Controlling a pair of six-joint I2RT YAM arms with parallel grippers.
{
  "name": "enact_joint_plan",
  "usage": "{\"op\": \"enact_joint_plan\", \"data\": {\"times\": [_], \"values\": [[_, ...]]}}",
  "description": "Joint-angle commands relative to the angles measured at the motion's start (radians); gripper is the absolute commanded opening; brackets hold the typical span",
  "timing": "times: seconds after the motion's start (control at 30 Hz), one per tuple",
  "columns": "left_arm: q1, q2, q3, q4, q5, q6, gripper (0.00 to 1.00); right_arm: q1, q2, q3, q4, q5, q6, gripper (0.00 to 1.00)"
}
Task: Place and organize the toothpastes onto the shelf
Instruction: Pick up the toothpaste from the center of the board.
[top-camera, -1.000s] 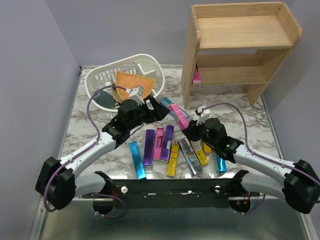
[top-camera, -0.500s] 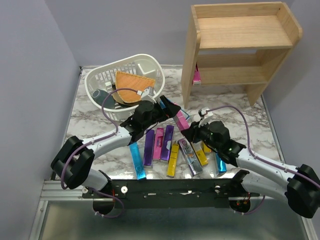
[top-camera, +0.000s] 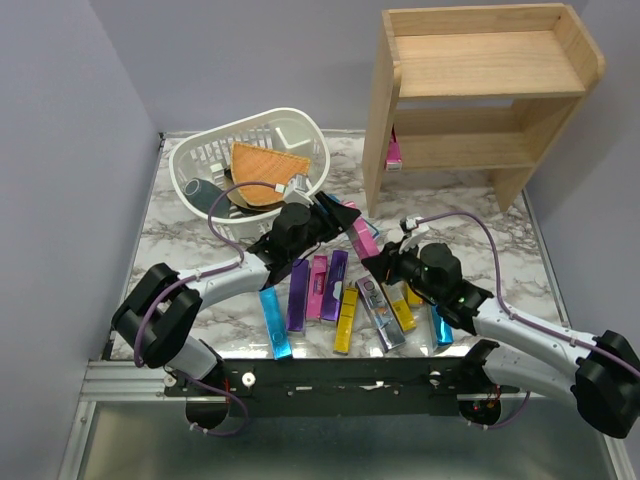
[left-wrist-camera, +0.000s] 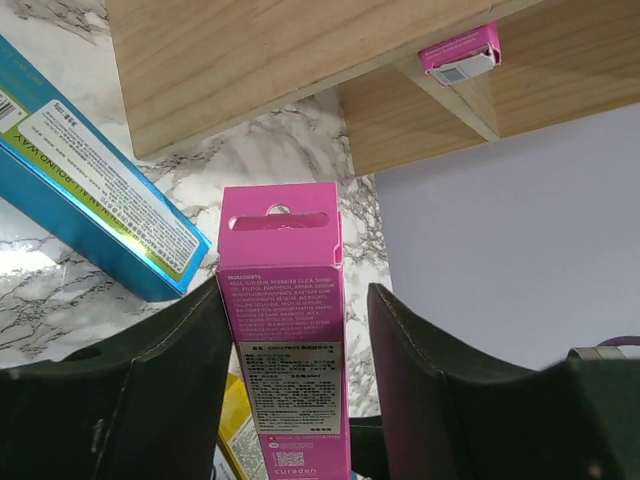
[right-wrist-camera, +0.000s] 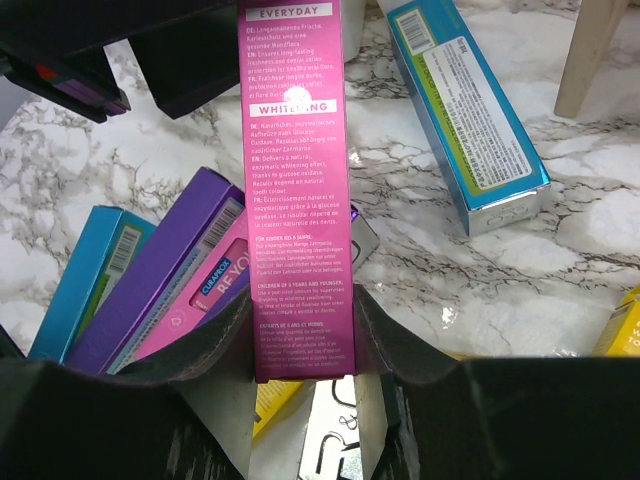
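My right gripper (top-camera: 378, 262) (right-wrist-camera: 300, 300) is shut on the lower end of a magenta pink toothpaste carton (top-camera: 360, 238) (right-wrist-camera: 297, 180), which it holds tilted above the table. My left gripper (top-camera: 335, 218) (left-wrist-camera: 295, 295) straddles the carton's (left-wrist-camera: 285, 330) other end. One finger lies against it and a narrow gap shows at the other finger. Several more toothpastes (top-camera: 330, 290) lie in a row on the marble near the arm bases. The wooden shelf (top-camera: 480, 90) (left-wrist-camera: 250, 50) stands at the back right, with one pink carton (top-camera: 394, 152) (left-wrist-camera: 460, 52) on its lower tier.
A white slotted basket (top-camera: 250, 160) holding an orange wedge and grey items stands at the back left, just behind my left arm. A blue carton (left-wrist-camera: 90, 190) (right-wrist-camera: 470, 110) lies on the marble between the grippers and the shelf's left panel.
My left arm swung right from the basket to the pink carton, and its jaws narrowed round the carton's upper end. The right gripper kept its grip and barely shifted.
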Motion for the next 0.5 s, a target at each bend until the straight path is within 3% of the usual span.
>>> {"op": "enact_joint_plan", "data": {"times": [0.0, 0.3, 0.37, 0.47], "values": [[-0.018, 0.000, -0.013, 0.056, -0.010, -0.038, 0.56, 0.009, -0.015, -0.015, 0.051, 0.014, 0.000, 0.41], [-0.018, -0.002, -0.016, 0.065, 0.002, -0.024, 0.34, 0.008, -0.008, -0.016, 0.060, 0.003, -0.003, 0.49], [-0.018, -0.016, -0.030, 0.086, 0.002, -0.010, 0.27, 0.008, -0.005, -0.016, 0.059, -0.003, 0.014, 0.54], [-0.013, -0.045, -0.052, 0.125, 0.002, 0.016, 0.26, 0.008, -0.004, -0.012, 0.057, -0.020, 0.035, 0.66]]}}
